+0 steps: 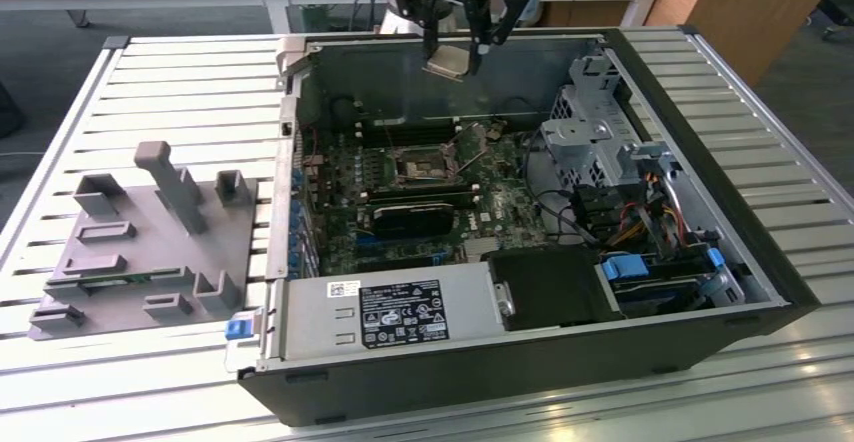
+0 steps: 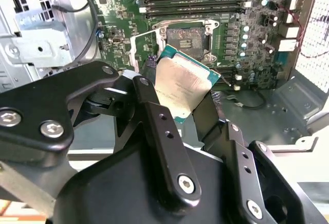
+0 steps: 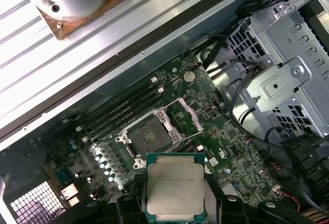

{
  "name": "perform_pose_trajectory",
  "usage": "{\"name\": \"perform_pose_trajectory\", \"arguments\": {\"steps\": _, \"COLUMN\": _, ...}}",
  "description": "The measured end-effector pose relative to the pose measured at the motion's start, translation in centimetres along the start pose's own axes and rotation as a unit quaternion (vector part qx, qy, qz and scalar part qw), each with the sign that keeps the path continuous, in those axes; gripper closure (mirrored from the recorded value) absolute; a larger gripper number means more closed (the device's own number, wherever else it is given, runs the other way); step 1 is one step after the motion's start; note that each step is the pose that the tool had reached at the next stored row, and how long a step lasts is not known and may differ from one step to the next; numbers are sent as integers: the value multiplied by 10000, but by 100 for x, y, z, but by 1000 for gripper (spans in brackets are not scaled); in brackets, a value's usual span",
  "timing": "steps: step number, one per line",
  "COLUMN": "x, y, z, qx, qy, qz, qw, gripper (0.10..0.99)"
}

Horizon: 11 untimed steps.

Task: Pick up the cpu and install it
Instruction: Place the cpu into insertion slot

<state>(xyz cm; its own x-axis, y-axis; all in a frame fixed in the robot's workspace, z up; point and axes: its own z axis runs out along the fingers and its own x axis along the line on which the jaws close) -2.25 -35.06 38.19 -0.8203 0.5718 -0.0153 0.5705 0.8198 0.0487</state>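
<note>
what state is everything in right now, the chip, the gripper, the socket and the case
cpu: gripped by its edges, held above the motherboard, not seated.
gripper: fingers shut on the cpu.
socket: open and empty.
computer case: lying on its side, open.
grey fixture tray: flat on the table, on the exterior view's left of the case.

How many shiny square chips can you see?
1. The cpu is held by the gripper, above the motherboard. Others may be hidden inside the case.
</note>
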Motion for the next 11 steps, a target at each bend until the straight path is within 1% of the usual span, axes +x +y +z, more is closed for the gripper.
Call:
{"name": "perform_pose_trajectory", "arguments": {"steps": 5, "x": 0, "y": 0, "z": 1, "qx": 5, "qy": -11, "qz": 213, "qw": 9998, "gripper": 549}}
{"name": "perform_pose_trajectory", "arguments": {"steps": 11, "x": 0, "y": 0, "z": 2, "qx": 10, "qy": -24, "qz": 442, "qw": 9990, "gripper": 549}}
